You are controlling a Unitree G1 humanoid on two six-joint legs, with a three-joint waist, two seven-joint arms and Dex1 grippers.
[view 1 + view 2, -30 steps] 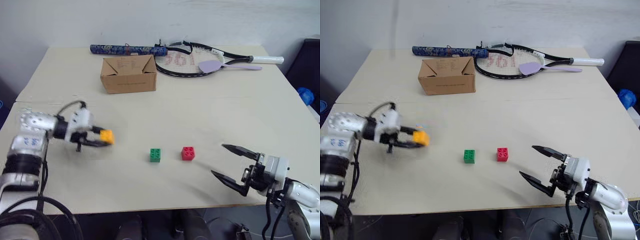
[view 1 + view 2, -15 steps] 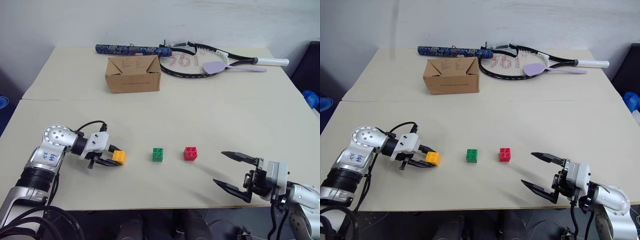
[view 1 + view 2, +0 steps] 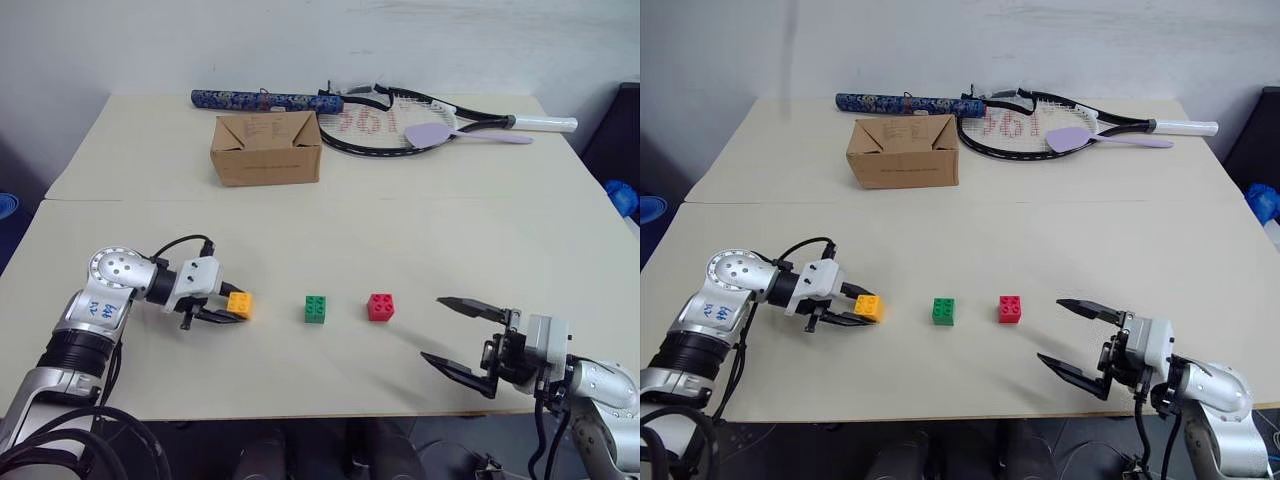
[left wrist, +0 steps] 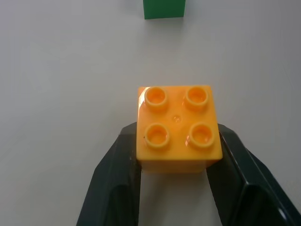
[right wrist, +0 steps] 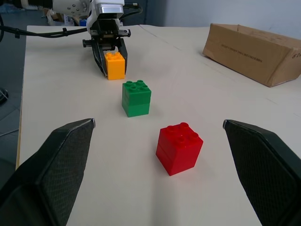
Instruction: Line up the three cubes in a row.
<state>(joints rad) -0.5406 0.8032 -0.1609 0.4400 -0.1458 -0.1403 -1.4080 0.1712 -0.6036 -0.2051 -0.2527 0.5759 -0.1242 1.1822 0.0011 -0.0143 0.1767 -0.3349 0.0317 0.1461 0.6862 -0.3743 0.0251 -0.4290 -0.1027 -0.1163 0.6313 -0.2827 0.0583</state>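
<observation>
Far across the table (image 3: 480, 230) from your grippers you have 1 brown cardboard box (image 3: 266, 149); beyond it lie 1 dark patterned tube (image 3: 262, 99), 1 racket (image 3: 420, 118) and 1 lilac spatula (image 3: 462, 133).

Right gripper (image 3: 468, 334) agape (left (image 3: 226, 307) narrow)

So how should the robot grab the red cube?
By its two flat side faces, not the studded top. The red cube sits upright with bare table around it, apart from the green cube. The open right hand is nearest, so coming from that side looks easiest.
</observation>
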